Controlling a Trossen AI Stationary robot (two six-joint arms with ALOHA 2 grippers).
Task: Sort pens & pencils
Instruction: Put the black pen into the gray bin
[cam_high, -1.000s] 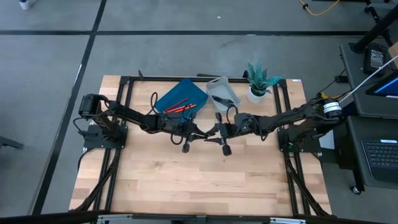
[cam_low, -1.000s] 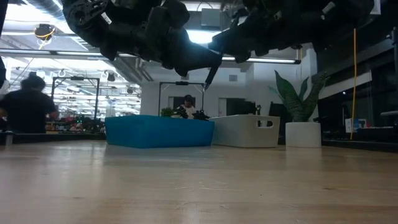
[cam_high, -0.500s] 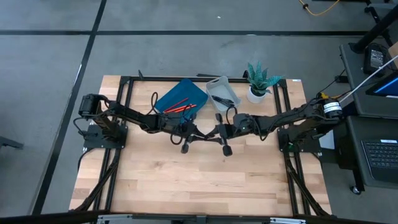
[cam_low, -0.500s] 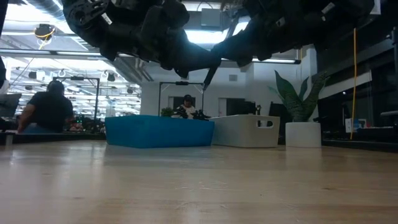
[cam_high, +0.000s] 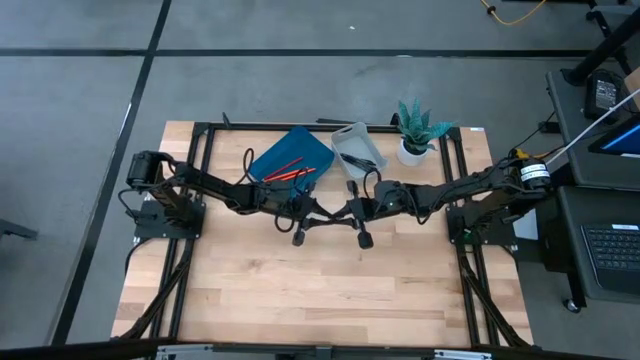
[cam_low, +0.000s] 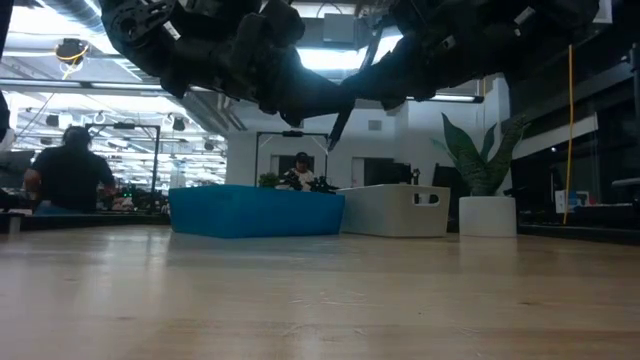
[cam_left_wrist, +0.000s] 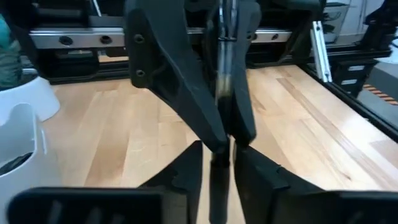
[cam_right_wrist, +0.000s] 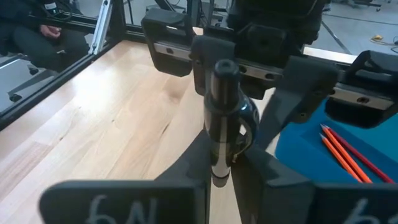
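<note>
High view: the left hand (cam_high: 335, 212) and right hand (cam_high: 356, 208) meet tip to tip over the middle of the bench (cam_high: 320, 300), one black pen (cam_high: 346, 209) between them. The near half of the wood lies bare from side rail to side rail. All containers sit along the far edge: a blue tray (cam_high: 300, 148) holding the pencils (cam_high: 290, 168), about three red and orange sticks side by side; just beside it a white bin (cam_high: 352, 140) with dark pens (cam_high: 360, 157) inside, their number not countable; then one potted plant (cam_high: 418, 132) near the far right corner.

Low view: both arms hang well above the bench, the pen a thin dark stick slanting down beneath them, clear of the wood. The tray, bin and plant pot stand in a row behind, and a seated person (cam_low: 68, 175) shows in the room beyond.

Left wrist view: the pen runs upright through the frame. The right hand's fingers pinch together on it, while the left hand's own fingers stand narrowly apart, a little off the pen on either side. Open wood lies beyond, out to the side rail.

Right wrist view: the right hand grips the pen, its round butt end facing the camera. Three pencils, two orange and one red, lie in the blue tray.
</note>
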